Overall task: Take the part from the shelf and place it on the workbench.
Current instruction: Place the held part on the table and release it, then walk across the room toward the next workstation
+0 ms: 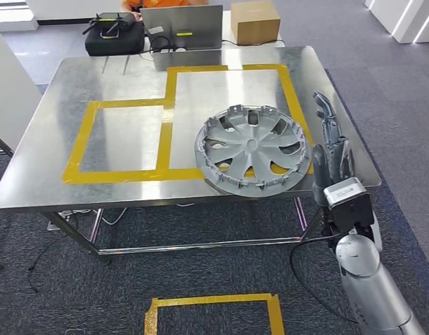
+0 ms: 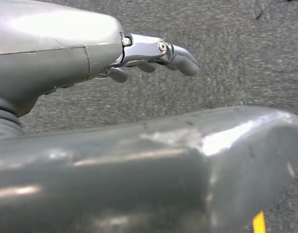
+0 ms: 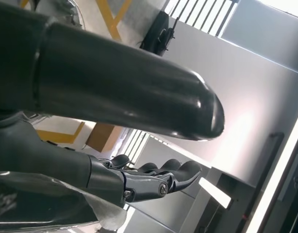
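The part is a silver wheel cover (image 1: 251, 146) lying flat on the steel workbench (image 1: 123, 139), across the near right corner of the yellow taped outline (image 1: 170, 115). Its near rim reaches the table's front edge. My right hand (image 1: 331, 146) stands just right of the cover, fingers stretched out and apart, holding nothing and not touching it. The right wrist view shows the same hand (image 3: 151, 179) with straight fingers and the thumb (image 3: 122, 82) apart. My left hand (image 2: 155, 53) hangs over grey carpet, its fingers extended and empty.
At the table's far edge sit an open laptop (image 1: 183, 28), a black bag (image 1: 114, 33) and a cardboard box (image 1: 254, 21). A person in orange sits behind the laptop. A yellow taped rectangle (image 1: 215, 314) marks the carpet in front of the table.
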Tool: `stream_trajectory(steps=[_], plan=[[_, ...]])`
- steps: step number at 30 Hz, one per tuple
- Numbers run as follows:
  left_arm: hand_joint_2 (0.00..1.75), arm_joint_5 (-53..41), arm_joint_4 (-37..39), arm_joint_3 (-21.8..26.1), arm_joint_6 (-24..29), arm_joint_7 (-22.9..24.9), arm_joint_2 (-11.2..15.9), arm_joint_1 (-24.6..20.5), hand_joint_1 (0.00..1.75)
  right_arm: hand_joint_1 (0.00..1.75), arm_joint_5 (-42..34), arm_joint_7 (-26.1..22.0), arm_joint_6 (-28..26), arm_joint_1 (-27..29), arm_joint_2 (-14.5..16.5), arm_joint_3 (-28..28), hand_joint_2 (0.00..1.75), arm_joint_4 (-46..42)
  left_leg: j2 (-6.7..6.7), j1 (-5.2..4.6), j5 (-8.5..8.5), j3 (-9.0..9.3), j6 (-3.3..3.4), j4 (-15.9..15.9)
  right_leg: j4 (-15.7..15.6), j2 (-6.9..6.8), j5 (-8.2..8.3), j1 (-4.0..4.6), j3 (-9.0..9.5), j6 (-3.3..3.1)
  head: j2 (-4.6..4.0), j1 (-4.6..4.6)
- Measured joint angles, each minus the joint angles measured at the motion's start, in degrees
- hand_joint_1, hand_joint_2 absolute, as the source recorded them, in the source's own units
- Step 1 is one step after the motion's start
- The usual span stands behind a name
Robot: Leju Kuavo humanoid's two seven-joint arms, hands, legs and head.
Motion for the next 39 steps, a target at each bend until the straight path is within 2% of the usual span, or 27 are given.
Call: stream_trajectory(steps=[1, 2, 3, 4, 6, 8, 11, 12, 13, 15, 16, 17, 18, 19, 21, 23, 24, 26, 27, 29, 31, 32, 33, 34, 36, 38, 39], plan=[[0.0, -0.1, 0.0, 0.0, 0.0, 0.0, 0.0, 0.0, 0.0, 0.0, 0.0, 0.0, 0.0, 0.2, 0.0, 0.0, 0.0, 0.0, 0.01, 0.07, -1.97, -0.48, -0.2, 3.4, 0.1, 0.0, 0.63, 0.02, -0.71, -0.04, 0.0, -0.03], [0.0, -0.3, 0.0, 0.0, 0.1, 0.1, 0.0, 0.0, 0.0, 0.0, 0.1, 0.1, 0.0, 0.4, 0.0, 0.0, 0.0, -0.1, 0.01, 0.1, -2.67, -0.38, -0.35, 5.6, 0.2, 0.01, 1.21, 0.04, -1.57, -0.01, 0.0, -0.01], [0.0, -0.4, 0.0, 0.0, 0.1, 0.1, 0.0, 0.0, 0.0, 0.0, 0.2, 0.1, 0.0, 0.6, 0.0, 0.0, 0.0, -0.1, 0.01, 0.11, -2.03, 0.55, -0.4, 6.0, 0.4, 0.02, 1.74, 0.04, -2.43, 0.1, 0.0, -0.04], [0.0, -0.4, 0.0, 0.0, 0.1, 0.2, 0.0, 0.0, 0.0, 0.0, 0.3, 0.2, 0.0, 0.8, 0.0, 0.0, 0.0, -0.1, 0.01, 0.12, -0.56, 2.41, -0.33, 4.2, 0.6, 0.03, 2.2, 0.04, -3.25, 0.24, 0.0, -0.04], [0.0, -0.5, 0.0, 0.0, 0.2, 0.4, 0.1, -0.1, 0.0, 0.0, 0.5, 0.3, 0.0, 0.9, 0.0, 0.0, 0.0, -0.3, 0.0, 0.03, 1.58, 8.16, 0.15, -3.6, 1.2, 0.04, 2.96, 0.12, -4.67, 0.7, 0.0, -0.05], [0.0, -0.6, 0.0, 0.0, 0.3, 0.6, 0.1, -0.1, 0.0, 0.0, 0.7, 0.3, 0.0, 1.0, 0.0, -0.1, 0.0, -0.6, -0.03, -0.16, 1.4, 12.0, 0.78, -10.0, 1.6, 0.01, 3.71, 0.27, -5.5, 1.31, 0.0, 0.03], [0.0, -0.6, 0.0, 0.0, 0.4, 0.7, 0.1, -0.1, 0.0, 0.0, 0.8, 0.4, 0.1, 1.1, 0.0, -0.1, 0.0, -0.7, 0.1, -0.37, 1.87, 11.73, 1.89, -11.3, 1.6, 0.04, 4.65, 0.13, -5.93, 2.37, 0.0, 0.02], [0.0, -0.6, 0.0, 0.0, 0.4, 0.7, 0.0, -0.1, 0.0, 0.0, 0.9, 0.4, 0.2, 1.2, -0.1, -0.2, 0.0, -0.7, 0.22, -0.32, 2.44, 11.3, 2.38, -11.4, 2.2, 0.12, 3.76, 0.05, -6.37, 2.67, 0.0, 0.05], [0.0, -0.6, 0.0, 0.0, 0.4, 0.7, 0.0, -0.2, 0.0, 0.0, 0.9, 0.5, 0.2, 1.2, -0.1, -0.2, 0.0, -0.7, 0.35, -0.22, 3.1, 10.76, 2.84, -11.6, 3.8, 0.2, 1.84, 0.0, -7.08, 2.93, 0.0, 0.12], [0.0, -0.7, 0.0, 0.0, 0.4, 0.7, 0.0, -0.2, 0.0, 0.0, 0.9, 0.7, 0.3, 1.4, -0.2, -0.4, 0.0, -0.7, 0.48, -0.16, 4.39, 9.25, 3.34, -11.6, 10.2, 0.27, -3.87, -0.1, -9.17, 3.33, 0.0, 0.28], [0.0, -0.8, 0.0, 0.0, 0.5, 0.7, 0.0, -0.2, 0.0, 0.0, 0.9, 0.7, 0.3, 1.6, -0.2, -0.4, 0.0, -0.7, 0.5, -0.17, 5.07, 8.36, 3.39, -11.6, 14.1, 0.27, -6.0, -0.13, -9.98, 3.51, 0.0, 0.33], [0.0, -0.9, 0.0, 0.0, 0.5, 0.7, 0.0, -0.2, 0.0, 0.0, 0.9, 0.7, 0.3, 1.8, -0.2, -0.4, 0.0, -0.7, 0.51, -0.19, 5.75, 7.42, 3.35, -11.5, 16.9, 0.26, -6.82, -0.14, -10.25, 3.65, 0.0, 0.34], [0.0, -0.9, 0.0, 0.0, 0.5, 0.7, 0.0, -0.2, 0.0, 0.0, 0.9, 0.8, 0.3, 1.9, -0.2, -0.4, 0.0, -0.7, 0.53, -0.19, 6.38, 6.48, 3.27, -11.3, 18.1, 0.26, -6.36, -0.15, -9.71, 3.74, 0.0, 0.36], [0.0, -1.0, 0.0, 0.1, 0.6, 0.7, 0.0, -0.2, 0.0, 0.0, 0.9, 0.8, 0.3, 2.0, -0.2, -0.4, 0.0, -0.7, 0.54, -0.18, 6.95, 5.61, 3.13, -11.2, 17.3, 0.26, -4.91, -0.16, -8.17, 3.75, 0.0, 0.37], [0.0, -1.1, 0.0, 0.1, 0.6, 0.7, -0.1, -0.2, 0.0, 0.0, 0.9, 0.8, 0.3, 2.0, -0.2, -0.4, 0.0, -0.7, 0.53, -0.22, 7.9, 4.32, 2.73, -10.8, 10.2, 0.26, -2.52, -0.17, -2.29, 3.57, 0.0, 0.39], [0.0, -1.2, 0.0, 0.1, 0.6, 0.7, -0.1, -0.3, 0.0, 0.0, 0.9, 0.8, 0.3, 1.9, -0.2, -0.4, 0.0, -0.8, 0.5, -0.41, 8.79, 3.54, 2.18, -10.3, 2.2, 0.31, -2.98, -0.09, 3.43, 3.14, 0.0, 0.44], [0.0, -1.2, 0.0, 0.1, 0.6, 0.7, -0.1, -0.3, 0.0, 0.0, 0.9, 0.8, 0.3, 1.9, -0.2, -0.4, 0.0, -0.8, 0.49, -0.49, 9.27, 3.26, 1.89, -10.2, 0.1, 0.35, -3.55, 0.0, 4.65, 2.86, 0.0, 0.47], [0.0, -1.3, 0.0, 0.1, 0.6, 0.7, 0.0, -0.3, 0.0, 0.0, 0.9, 0.9, 0.4, 2.0, -0.2, -0.4, 0.0, -0.9, 0.46, -0.41, 10.0, 2.88, 1.27, -10.1, -0.6, 0.29, -3.42, 0.05, 4.12, 2.0, 0.0, 0.5], [0.0, -1.3, 0.0, 0.1, 0.6, 0.7, 0.1, -0.2, 0.0, 0.0, 0.9, 1.0, 0.4, 2.1, -0.2, -0.4, 0.0, -0.9, 0.42, -0.32, 9.32, 2.59, 0.95, -9.7, -0.6, 0.19, -2.95, 0.01, 3.56, 1.42, 0.0, 0.46], [0.0, -1.4, 0.0, 0.1, 0.6, 0.8, 0.1, 0.0, 0.0, 0.0, 0.9, 1.2, 0.5, 2.1, -0.2, -0.4, 0.0, -0.8, 0.34, -0.13, 4.73, 1.37, 0.38, -5.8, -0.6, -0.02, -1.73, -0.11, 2.44, 0.4, 0.0, 0.29], [0.0, -1.4, 0.0, 0.1, 0.6, 0.8, 0.0, 0.1, 0.0, 0.0, 0.9, 1.3, 0.6, 2.3, -0.2, -0.4, 0.0, -0.8, 0.33, -0.04, -0.96, -0.14, 0.03, 1.4, -0.5, -0.04, -0.38, 0.0, 1.11, 0.01, 0.0, 0.1], [0.0, -1.4, 0.0, 0.1, 0.6, 0.8, 0.0, 0.0, 0.0, 0.0, 0.9, 1.3, 0.5, 2.4, -0.2, -0.4, 0.0, -0.8, 0.33, -0.01, -2.14, -0.39, -0.06, 4.4, -0.4, -0.04, 0.27, 0.05, 0.35, 0.0, 0.0, 0.09], [0.0, -1.4, 0.0, 0.1, 0.6, 0.8, 0.0, 0.0, 0.0, 0.0, 0.9, 1.3, 0.5, 2.6, -0.2, -0.4, 0.0, -0.8, 0.33, -0.01, -2.05, 0.04, -0.07, 5.9, -0.2, -0.03, 0.87, 0.09, -0.57, 0.04, 0.0, 0.08], [0.0, -1.4, 0.0, 0.1, 0.6, 0.8, 0.0, 0.0, 0.0, 0.0, 1.0, 1.3, 0.5, 2.7, -0.2, -0.4, 0.0, -0.8, 0.33, -0.01, -0.88, 1.35, 0.0, 5.4, 0.1, -0.02, 1.38, 0.12, -1.49, 0.13, 0.0, 0.09], [0.0, -1.4, 0.0, 0.1, 0.6, 0.8, 0.1, 0.0, 0.0, 0.0, 1.0, 1.3, 0.3, 2.8, -0.2, -0.5, 0.0, -0.8, 0.31, -0.03, 1.79, 6.33, 0.42, -1.1, 0.8, -0.01, 2.13, 0.14, -3.13, 0.41, 0.0, 0.09], [0.0, -1.5, 0.0, 0.1, 0.6, 0.8, 0.1, -0.1, 0.0, 0.0, 1.0, 1.4, 0.1, 2.8, -0.2, -0.6, 0.0, -0.9, 0.24, -0.19, 2.14, 10.89, 0.92, -8.3, 1.4, -0.02, 2.8, 0.28, -4.27, 0.92, 0.0, 0.14], [0.0, -1.5, 0.0, 0.1, 0.6, 0.8, 0.1, -0.2, 0.0, 0.0, 1.1, 1.4, 0.0, 2.8, -0.2, -0.7, 0.0, -0.9, 0.22, -0.32, 1.79, 11.82, 1.18, -10.2, 1.5, -0.04, 3.22, 0.31, -4.62, 1.27, 0.0, 0.15]])
